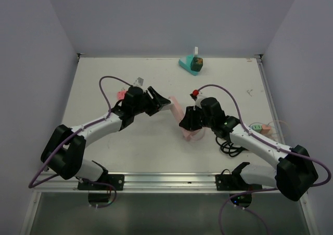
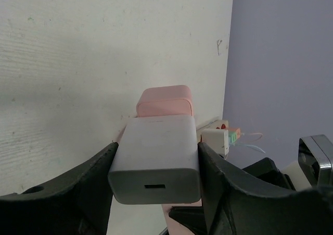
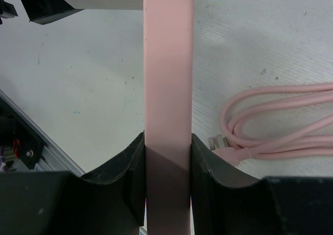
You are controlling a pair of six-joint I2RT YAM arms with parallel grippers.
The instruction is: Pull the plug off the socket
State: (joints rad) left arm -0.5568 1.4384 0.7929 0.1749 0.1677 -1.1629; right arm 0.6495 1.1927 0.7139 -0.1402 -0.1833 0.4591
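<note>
Two holds are in place, and that is the part of the job that looks done. My left gripper (image 1: 156,102) is clenched on the plug (image 2: 156,164), a pale grey charger block, with one black finger pressed to each of its side faces. My right gripper (image 1: 186,122) is clamped across the pink socket strip (image 3: 168,63), gripping the strip's long sides at its near end.

Seen from my left wrist, the plug sits hard against the socket strip, its far face meeting the pink body with no gap that I can make out. No prongs show in any view. So I judge that the plug is not yet out and the pull itself is what remains. From above, the plug is at the far end of the strip and my right gripper is at the opposite end, so the strip spans between my two hands and is held well up off the table (image 1: 130,151).

The strip's own pink cable (image 3: 281,125) lies coiled on the table just to the right of the strip, slack, so it should not fight me.

What is left, as I see it: hold the strip firm with the right and draw the plug straight away from the strip's face with the left until the prongs come clear.
</note>
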